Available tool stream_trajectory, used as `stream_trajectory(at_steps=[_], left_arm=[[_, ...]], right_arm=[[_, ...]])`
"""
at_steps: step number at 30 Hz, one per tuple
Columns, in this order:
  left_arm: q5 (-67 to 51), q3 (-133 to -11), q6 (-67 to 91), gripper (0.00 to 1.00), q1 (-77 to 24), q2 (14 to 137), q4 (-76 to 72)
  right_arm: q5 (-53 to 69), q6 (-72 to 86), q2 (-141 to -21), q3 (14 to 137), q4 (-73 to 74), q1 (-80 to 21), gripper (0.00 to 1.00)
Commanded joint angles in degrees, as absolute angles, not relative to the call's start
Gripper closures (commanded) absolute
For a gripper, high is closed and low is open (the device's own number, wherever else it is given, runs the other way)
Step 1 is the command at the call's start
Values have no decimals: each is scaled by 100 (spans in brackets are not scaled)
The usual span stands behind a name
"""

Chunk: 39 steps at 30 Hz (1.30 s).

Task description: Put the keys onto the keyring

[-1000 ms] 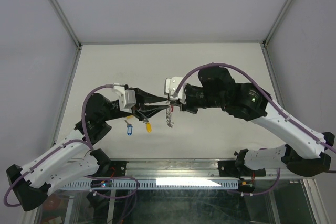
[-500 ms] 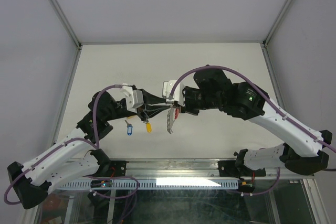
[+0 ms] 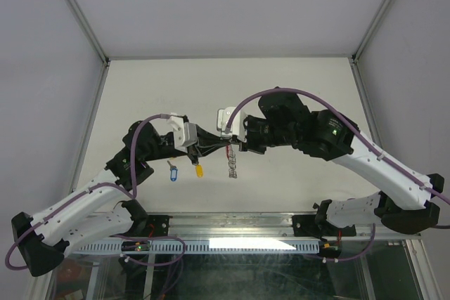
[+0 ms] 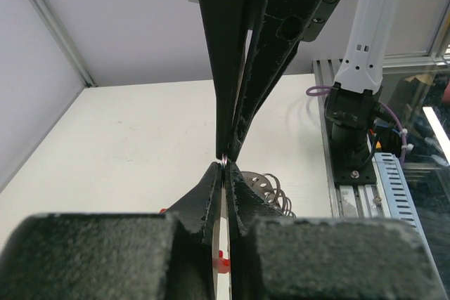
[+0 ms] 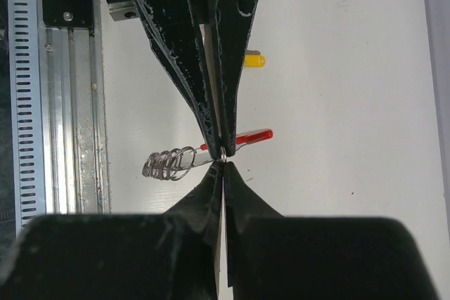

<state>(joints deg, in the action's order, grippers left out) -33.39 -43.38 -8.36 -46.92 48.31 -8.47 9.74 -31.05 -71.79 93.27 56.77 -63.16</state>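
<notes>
Both grippers meet tip to tip above the table's middle. My left gripper (image 3: pixel 225 147) and my right gripper (image 3: pixel 233 147) are both shut on one small silver ring of the keyring (image 3: pixel 232 163), whose chain hangs below them. In the right wrist view the ring (image 5: pixel 223 154) sits between the tips of my right gripper (image 5: pixel 223 164), with the red crescent (image 5: pixel 254 135) and the coiled chain (image 5: pixel 167 164) below. In the left wrist view my left gripper (image 4: pixel 223 166) pinches the same spot, chain (image 4: pixel 271 189) behind. One blue key (image 3: pixel 172 172) and one yellow key (image 3: pixel 199 171) lie on the table. The other keys are hidden.
The yellow key's tag (image 5: pixel 254 60) shows behind the left fingers in the right wrist view. The right arm's base (image 4: pixel 355 128) and a metal rail (image 4: pixel 365 173) stand at the table's near edge. Frame posts (image 3: pixel 77 12) bound the white table (image 3: pixel 295 82).
My left gripper has closed, and its fingertips still meet the right gripper's tips. The chain has swung and now hangs straighter. The two keys on the table have not moved.
</notes>
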Motion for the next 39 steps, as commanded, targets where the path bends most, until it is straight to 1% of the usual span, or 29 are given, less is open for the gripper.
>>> stream_trajectory(at_steps=[1,2,3,4,5,11,15,19,24,27,31,35,36,39], left_arm=[[-3322,-4539,-850,100,-4743,4739,-1104],[-3262,-4503,-812,100,-4742,4708,-1175],[-3167,-4455,-738,100,-4742,4660,-1261],[-3065,-4391,-651,100,-4742,4628,-1333],[-2960,-4352,-559,100,-4738,4580,-1405],[-2909,-4126,-83,100,-4738,4437,-1861],[-2909,-4018,152,100,-4740,4374,-2146],[-2858,-3934,391,100,-4737,4340,-2379],[-2401,-3896,529,100,-4738,4237,-2197],[-2084,-3944,582,100,-4743,4169,-1889],[-1892,-3979,581,100,-4737,4157,-1639],[-1881,-3984,605,100,-4742,4188,-1574],[-1884,-3993,607,100,-4738,4192,-1569],[-1885,-4002,606,100,-4742,4201,-1545]], right_arm=[[1053,-3087,-7059,9372,5182,-6370,98],[1070,-3070,-7006,9327,5126,-6369,92],[1041,-2985,-6951,9280,5053,-6368,80],[977,-2845,-6905,9246,4987,-6366,72],[858,-2760,-6851,9199,4894,-6364,67],[928,-2463,-6223,8558,3898,-6362,54],[1134,-2158,-5664,7871,2833,-6358,41],[1014,-1777,-5620,7752,2585,-6355,39],[-510,-1077,-5500,7598,2328,-6321,38],[-1186,-818,-5568,7724,2560,-5991,37],[-74,-128,-6002,8107,3243,-4644,37],[1373,429,-6819,8545,4188,-3359,36],[1638,587,-7100,8615,4361,-3142,35],[1995,1117,-7462,8700,4644,-2999,35]])
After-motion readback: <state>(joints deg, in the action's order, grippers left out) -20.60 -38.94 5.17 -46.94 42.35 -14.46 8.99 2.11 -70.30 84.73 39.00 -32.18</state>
